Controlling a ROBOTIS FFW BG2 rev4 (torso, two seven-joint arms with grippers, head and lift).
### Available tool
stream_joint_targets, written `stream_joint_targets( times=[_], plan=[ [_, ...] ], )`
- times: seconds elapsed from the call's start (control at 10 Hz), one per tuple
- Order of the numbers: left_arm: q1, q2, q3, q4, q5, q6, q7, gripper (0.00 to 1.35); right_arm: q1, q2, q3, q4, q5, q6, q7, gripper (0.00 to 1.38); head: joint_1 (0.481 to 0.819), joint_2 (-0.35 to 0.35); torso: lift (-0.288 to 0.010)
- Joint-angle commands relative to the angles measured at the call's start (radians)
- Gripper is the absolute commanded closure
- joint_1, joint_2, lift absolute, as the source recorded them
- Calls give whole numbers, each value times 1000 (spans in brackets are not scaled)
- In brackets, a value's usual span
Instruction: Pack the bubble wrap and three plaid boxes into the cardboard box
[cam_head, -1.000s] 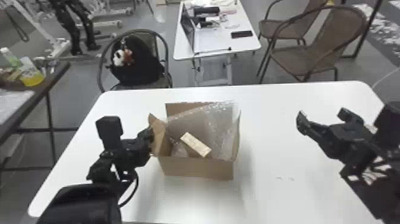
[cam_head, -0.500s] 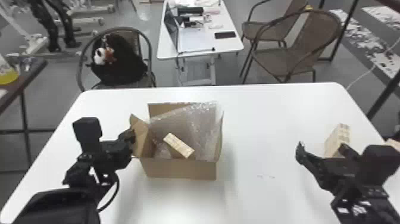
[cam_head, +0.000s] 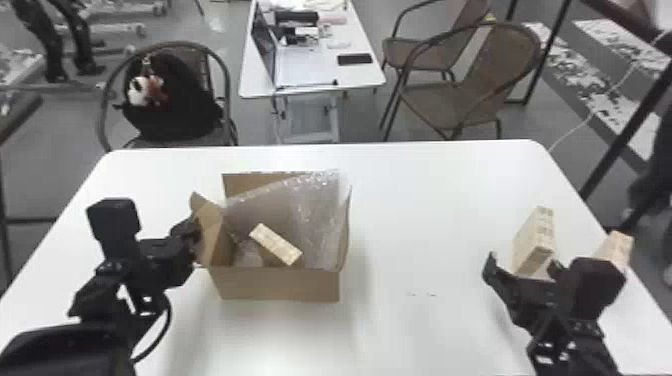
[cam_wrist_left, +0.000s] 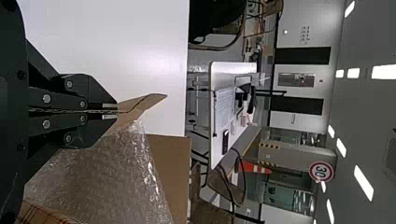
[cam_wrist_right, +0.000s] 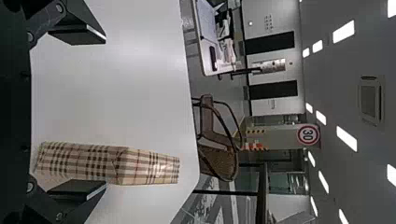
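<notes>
Brown cardboard box (cam_head: 280, 286) contained clear bubble wrap (cam_head: 316, 215) and one beige plaid box (cam_head: 276, 244); black left gripper (cam_head: 195, 235) clenched its flap (cam_head: 212, 227); right of it, black right gripper (cam_head: 521, 267) gaped near two plaid boxes (cam_head: 536, 237).

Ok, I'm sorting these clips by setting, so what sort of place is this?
Probably an indoor workshop or lab rather than a home: there's a round red-rimmed sign and an orange traffic cone in the background, and a laptop on a small desk.
</notes>
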Motion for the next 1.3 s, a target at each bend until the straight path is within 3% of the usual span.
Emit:
stream_joint_targets(
  times=[0.0,1.2],
  plan=[
    [0,-4,1,2,0,-2,0,1214,-8,6,3,21,8,-5,-8,197,695,34,-92],
    [2,-4,-7,5,2,-8,0,1214,-134,9,-17,213,-1,-39,-41,243,695,-18,-92]
  ],
)
